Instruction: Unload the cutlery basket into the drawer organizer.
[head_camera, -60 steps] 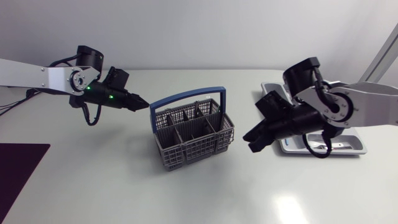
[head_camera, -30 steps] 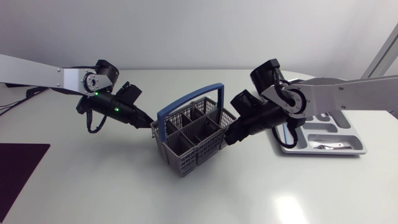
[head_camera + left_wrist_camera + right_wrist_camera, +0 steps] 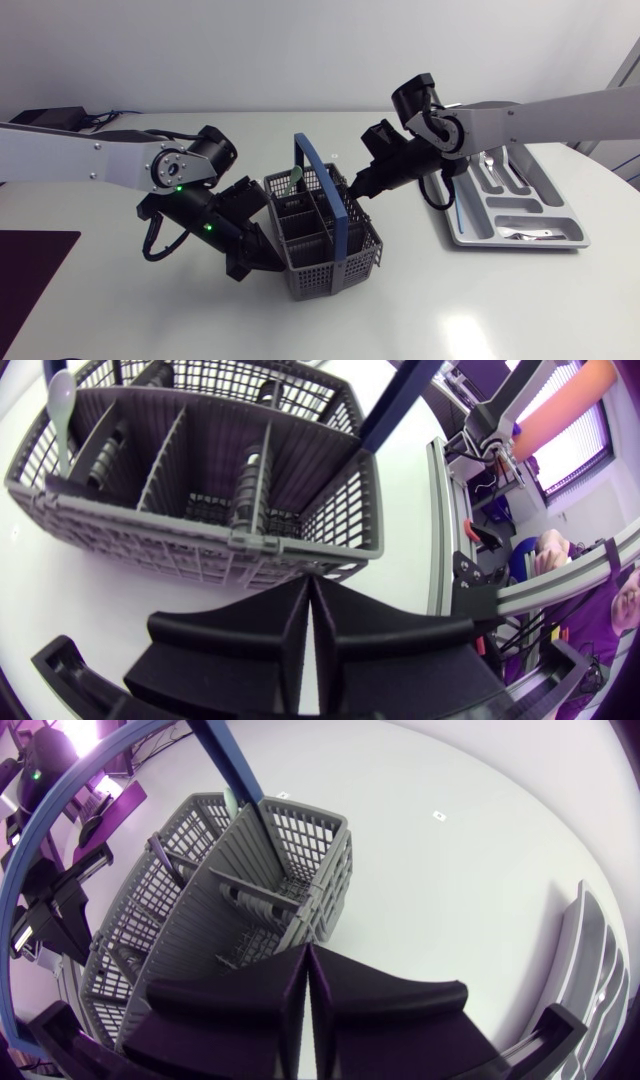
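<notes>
The left tool (image 3: 308, 586) is sitting with both fingers pressed flat together, gripping nothing, its tip pointing at the foot of the cutlery basket's (image 3: 335, 278) near grey wall; whether it is touching there is not clear. The right tool (image 3: 306, 956) is likewise pinched closed and empty, its tip hanging just over the opposite, far corner of the basket, beside the blue handle (image 3: 333, 190). The basket is standing upright near the middle of the white counter (image 3: 480, 300), between the two arms. A pale spoon (image 3: 297, 180) is sticking up from a far corner compartment, and dark-handled pieces (image 3: 248, 472) are lying in other compartments. The silver-grey drawer organizer (image 3: 545, 212) is resting well apart from the basket, on the right arm's side, with some cutlery (image 3: 515, 236) lying in it.
</notes>
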Robot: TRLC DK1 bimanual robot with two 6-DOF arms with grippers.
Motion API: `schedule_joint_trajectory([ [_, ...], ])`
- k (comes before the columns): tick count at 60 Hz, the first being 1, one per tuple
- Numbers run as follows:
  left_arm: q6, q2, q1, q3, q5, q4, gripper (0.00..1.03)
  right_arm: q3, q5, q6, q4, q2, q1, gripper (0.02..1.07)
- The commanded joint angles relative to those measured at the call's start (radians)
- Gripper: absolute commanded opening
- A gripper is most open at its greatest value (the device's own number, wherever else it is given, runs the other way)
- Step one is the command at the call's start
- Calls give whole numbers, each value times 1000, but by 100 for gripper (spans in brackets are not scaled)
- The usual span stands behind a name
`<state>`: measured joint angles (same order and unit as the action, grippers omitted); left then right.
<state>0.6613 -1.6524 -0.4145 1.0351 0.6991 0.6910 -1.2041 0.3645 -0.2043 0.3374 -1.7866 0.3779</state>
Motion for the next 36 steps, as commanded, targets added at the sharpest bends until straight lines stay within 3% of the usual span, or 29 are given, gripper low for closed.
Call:
schedule_joint_trajectory([
  [1, -15, 63, -6, -23, 5, 15, 6, -17, 11, 26, 26, -4, 10, 9],
  [8, -15, 148, 65, -18, 5, 33, 6, 41, -13, 17, 28, 101, -2, 10],
  [17, -40, 169, 233, 39, 7, -8, 6, 143, -16, -15, 83, 291, -36, 10],
  [23, -161, 108, 289, 48, 4, -186, 6, 221, 16, -35, 135, 403, -42, 10],
  [36, -393, -70, 316, 134, -64, -493, 6, 350, 25, -83, 264, 593, -10, 10],
])
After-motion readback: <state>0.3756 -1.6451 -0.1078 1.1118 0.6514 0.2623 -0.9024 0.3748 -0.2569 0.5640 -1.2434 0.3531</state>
